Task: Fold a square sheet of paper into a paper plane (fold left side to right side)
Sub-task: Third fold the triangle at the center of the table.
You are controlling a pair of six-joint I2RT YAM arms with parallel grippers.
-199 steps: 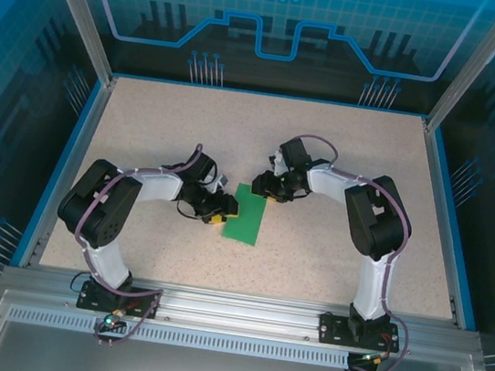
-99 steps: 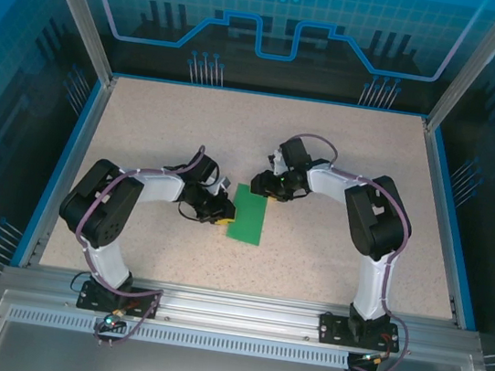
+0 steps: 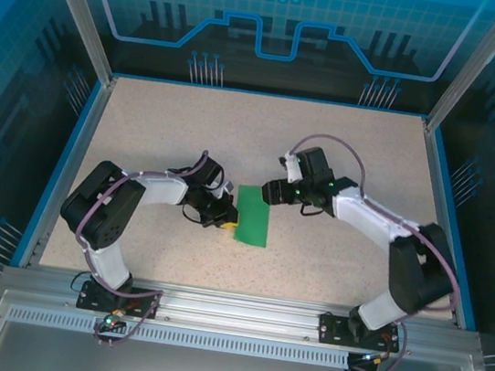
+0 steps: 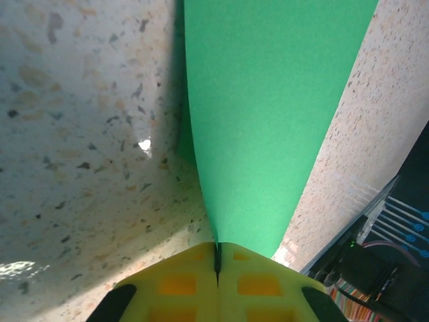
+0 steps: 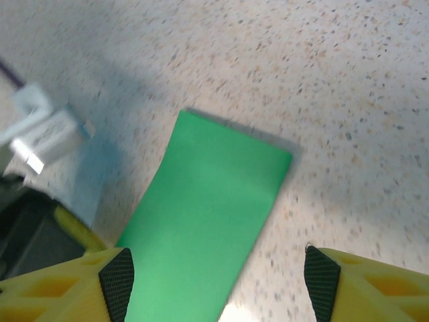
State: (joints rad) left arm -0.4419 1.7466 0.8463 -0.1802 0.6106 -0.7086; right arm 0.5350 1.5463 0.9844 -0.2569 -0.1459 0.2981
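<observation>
speckled beige surface (image 3: 353, 154) inside blue walls carries the green sheet of paper (image 3: 253, 216), a narrow folded rectangle near the middle. since a second ago the right arm has swung its elbow out to the right, and the right fingers (image 3: 271, 192) have drawn back to the sheet's far right corner. the sheet itself lies slightly further right. those fingers stand wide apart, black pads (image 5: 117, 285) either side of the green sheet of paper (image 5: 208, 208), gripping nothing. the left fingers (image 3: 226, 222) remain at the near left edge. in the left wrist view the left fingers (image 4: 217, 265) are pressed together on the green sheet of paper (image 4: 268, 121), which curls up from the surface into them.
</observation>
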